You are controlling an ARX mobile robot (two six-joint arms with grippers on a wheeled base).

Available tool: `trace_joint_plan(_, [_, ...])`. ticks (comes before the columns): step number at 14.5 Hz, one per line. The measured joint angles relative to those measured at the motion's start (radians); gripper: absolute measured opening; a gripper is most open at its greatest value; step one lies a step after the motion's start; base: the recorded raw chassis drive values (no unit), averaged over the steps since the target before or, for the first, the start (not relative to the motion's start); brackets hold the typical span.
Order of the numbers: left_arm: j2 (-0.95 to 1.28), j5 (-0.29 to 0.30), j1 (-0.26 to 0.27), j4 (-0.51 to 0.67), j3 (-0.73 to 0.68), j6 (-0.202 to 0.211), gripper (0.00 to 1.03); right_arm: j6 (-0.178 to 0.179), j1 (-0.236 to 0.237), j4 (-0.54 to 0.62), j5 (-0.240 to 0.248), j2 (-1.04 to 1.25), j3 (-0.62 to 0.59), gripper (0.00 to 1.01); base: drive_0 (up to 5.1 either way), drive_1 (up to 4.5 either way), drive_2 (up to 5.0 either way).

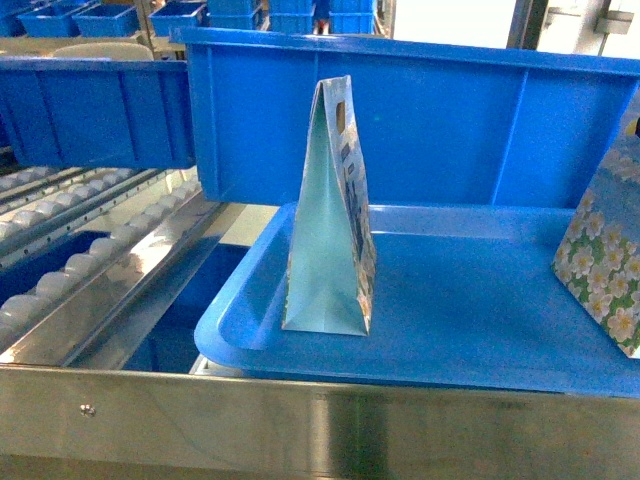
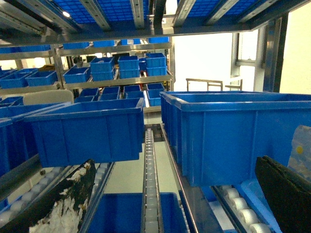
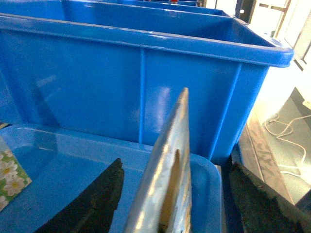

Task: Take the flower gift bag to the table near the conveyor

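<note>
The flower gift bag (image 1: pixel 603 270), green with white blossoms, stands at the right end of a blue tray (image 1: pixel 470 340), cut off by the head view's edge. In the right wrist view its pale shiny top edge (image 3: pixel 167 160) rises between the two black fingers (image 3: pixel 99 204) of my right gripper (image 3: pixel 180 208). That gripper is open, with a gap on each side of the bag. A patch of flower print (image 3: pixel 12 177) shows at the far left. My left gripper (image 2: pixel 175 208) hangs open and empty over the conveyor (image 2: pixel 149 184). The table is out of view.
A light-blue gift bag (image 1: pixel 330 230) stands near the left end of the tray. A large blue bin (image 1: pixel 420 110) sits right behind the tray, with another bin (image 1: pixel 95 105) to its left. Roller lanes (image 1: pixel 90 260) slope at the left. A steel rail (image 1: pixel 320 420) runs along the front.
</note>
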Motion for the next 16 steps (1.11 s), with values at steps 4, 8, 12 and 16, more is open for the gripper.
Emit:
trace_joint_plan(4, [0.000, 0.000, 0.000, 0.000, 0.000, 0.000, 0.98, 0.000, 0.021, 0.027, -0.021, -0.001, -0.014, 0.29, 0.0, 0.00, 0.0])
trace_joint_plan(8, [0.000, 0.000, 0.000, 0.000, 0.000, 0.000, 0.98, -0.004, 0.027, 0.080, -0.023, -0.018, -0.043, 0.02, 0.0, 0.00, 0.0])
trace_joint_plan(12, [0.000, 0.000, 0.000, 0.000, 0.000, 0.000, 0.98, 0.056, -0.024, 0.008, 0.008, -0.298, -0.083, 0.02, 0.0, 0.00, 0.0])
trace_joint_plan(16, [0.000, 0.000, 0.000, 0.000, 0.000, 0.000, 0.98, 0.108, -0.196, -0.176, -0.157, -0.685, -0.158, 0.02, 0.0, 0.00, 0.0])
